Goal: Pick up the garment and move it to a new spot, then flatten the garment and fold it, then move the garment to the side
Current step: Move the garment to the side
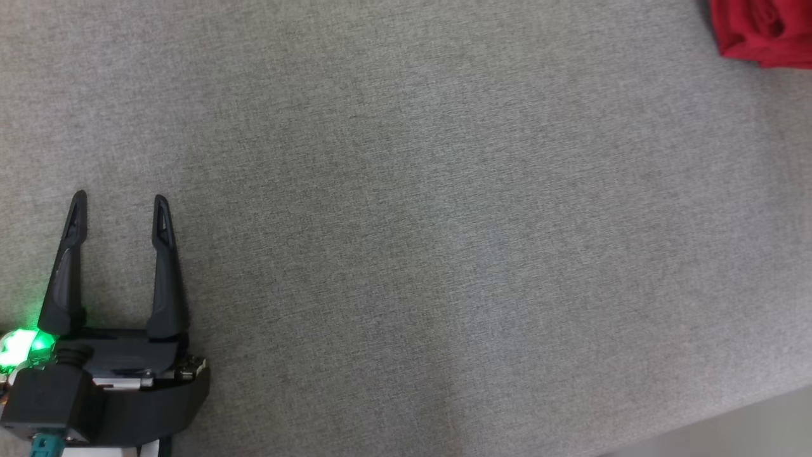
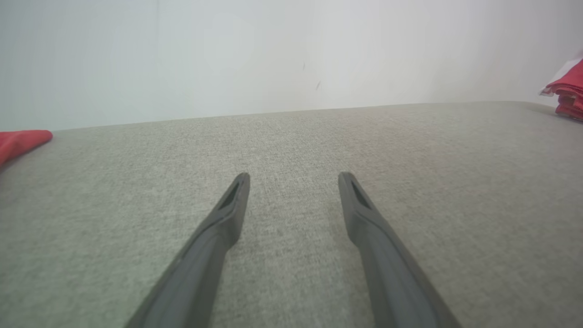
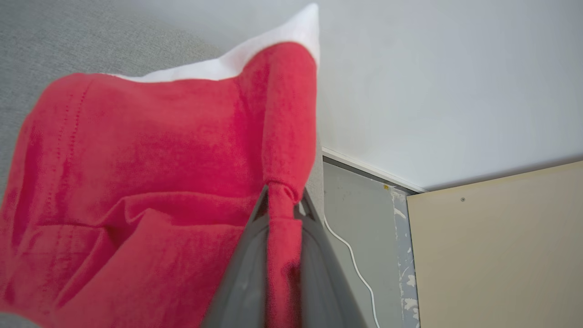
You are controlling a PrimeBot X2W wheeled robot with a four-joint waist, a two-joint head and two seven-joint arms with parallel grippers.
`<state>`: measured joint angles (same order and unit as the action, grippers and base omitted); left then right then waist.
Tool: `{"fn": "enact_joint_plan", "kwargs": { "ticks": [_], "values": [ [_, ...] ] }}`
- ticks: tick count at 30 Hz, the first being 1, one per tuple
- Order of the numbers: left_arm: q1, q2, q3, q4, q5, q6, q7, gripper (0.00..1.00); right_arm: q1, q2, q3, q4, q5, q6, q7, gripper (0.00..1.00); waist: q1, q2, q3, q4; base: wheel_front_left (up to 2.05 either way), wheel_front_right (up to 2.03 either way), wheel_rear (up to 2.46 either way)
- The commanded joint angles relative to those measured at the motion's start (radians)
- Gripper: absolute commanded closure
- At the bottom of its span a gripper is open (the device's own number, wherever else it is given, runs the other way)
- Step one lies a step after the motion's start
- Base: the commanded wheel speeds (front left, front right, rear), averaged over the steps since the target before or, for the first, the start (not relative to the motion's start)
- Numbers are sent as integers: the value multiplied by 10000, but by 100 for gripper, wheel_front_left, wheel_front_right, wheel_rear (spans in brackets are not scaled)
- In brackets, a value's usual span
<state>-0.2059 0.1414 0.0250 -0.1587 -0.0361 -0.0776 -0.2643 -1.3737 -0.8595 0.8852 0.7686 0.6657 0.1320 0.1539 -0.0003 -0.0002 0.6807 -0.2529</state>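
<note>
Near left: left gripper point(image 1: 120, 200), fingers spread wide, nothing between them, low over the grey fabric surface point(image 1: 406, 241). Far right corner: red garment point(image 1: 764, 32), bunched in folds on that surface. Right gripper point(image 3: 282, 196) pinched tight on a fold of the garment's edge, white cloth point(image 3: 282, 34) just behind.

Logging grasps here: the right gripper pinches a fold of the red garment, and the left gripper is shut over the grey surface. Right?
Not quite: the left gripper is open, jaws apart over the grey surface, as the left wrist view shows. The right gripper does pinch a fold of the red garment.
</note>
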Motion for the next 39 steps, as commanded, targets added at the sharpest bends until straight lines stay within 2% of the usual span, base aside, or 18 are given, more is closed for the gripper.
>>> {"fn": "enact_joint_plan", "kwargs": {
  "ticks": [1, 2, 3, 4, 5, 9, 14, 17, 21, 27, 31, 39],
  "values": [
    [-72, -84, -130, 446, 2, 18, 20, 0, -166, 35, 35, 277, 25, -28, 0, 100, 3, 2, 58, 90, 0, 0, 0],
    [-74, -91, -124, 446, -8, 28, 20, 0, -218, 85, 49, 432, 24, -28, -30, 83, 3, 2, 67, 120, 0, 0, 0],
    [-74, -91, -124, 446, -8, 28, 20, 0, -218, 85, 49, 432, 24, -28, -30, 83, 3, 2, 67, 120, 0, 0, 0],
    [-75, -96, -113, 438, -20, 41, 20, 0, -243, 128, 37, 560, 54, -28, -97, 56, 3, 2, 83, 150, 0, 0, 0],
    [-80, -99, -113, 430, -33, 42, 20, 0, -266, 146, 48, 750, 19, -28, -136, 0, 3, 2, 100, 181, 0, 0, 0],
    [-129, -148, -166, 546, -32, 58, 22, 0, -529, 194, 101, 1262, -331, -28, -657, 0, 3, 2, 76, 318, 0, 0, 0],
    [-32, -270, -196, 673, -143, 94, 20, 0, -649, 573, -121, 1692, -472, -28, -1750, 0, 3, 2, -366, 479, 0, 0, 0],
    [166, -355, -170, 692, -235, 140, 16, 0, -479, 868, -128, 1735, -587, -28, -2520, 0, 3, 2, -886, 599, 0, 0, 0],
    [356, -462, -48, 759, -422, 149, -7, 0, -51, 1435, -485, 1651, -20, -28, -3471, 0, 3, 2, -1753, 777, 0, 0, 0],
    [954, -633, 113, 894, -630, 173, -15, 0, 1114, 2123, -820, 1045, 258, -28, -4142, 0, 3, 2, -3127, 1063, 0, 0, 0],
    [1415, -703, 303, 955, -745, 200, -15, 0, 2135, 2607, -1679, 209, 214, -28, -4192, 0, 3, 2, -3850, 1129, 0, 0, 0],
    [1872, -810, 341, 1346, -907, 71, -13, 0, 5718, 3523, -4155, -1876, -727, -28, -4182, 0, 3, 2, -4950, 1606, 0, 0, 0]
  ]
}}
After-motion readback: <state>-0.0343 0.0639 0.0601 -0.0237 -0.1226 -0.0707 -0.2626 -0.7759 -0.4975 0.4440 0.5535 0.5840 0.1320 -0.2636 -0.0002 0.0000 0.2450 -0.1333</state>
